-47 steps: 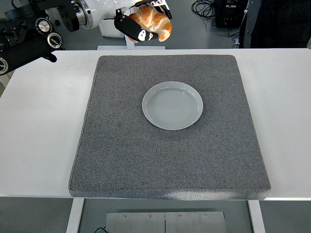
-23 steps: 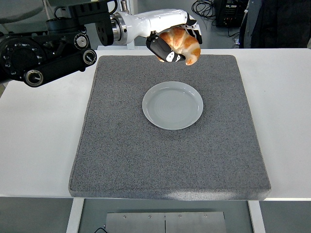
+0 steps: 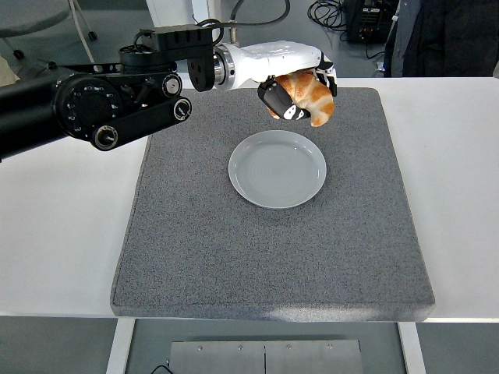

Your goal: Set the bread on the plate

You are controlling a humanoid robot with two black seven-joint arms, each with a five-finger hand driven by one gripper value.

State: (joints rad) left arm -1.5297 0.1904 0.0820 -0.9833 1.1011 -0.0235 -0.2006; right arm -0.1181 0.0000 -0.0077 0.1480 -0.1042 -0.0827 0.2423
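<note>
A golden-brown croissant-shaped bread [image 3: 312, 97] hangs in the air, with my left hand [image 3: 296, 95] shut on it. The left arm reaches in from the left edge over the far part of the grey mat [image 3: 195, 249]. The bread sits above the mat just beyond the far right rim of the pale grey plate [image 3: 277, 169]. Nothing lies on the plate, which rests near the mat's middle. My right arm does not show.
The mat lies on a white table [image 3: 62, 234]. Dark cloth hangs at the top right behind the table. Cables and dark equipment lie on the floor beyond the far edge.
My left arm has swung in further from the left, carrying the bread rightwards and down towards the plate's far rim.
</note>
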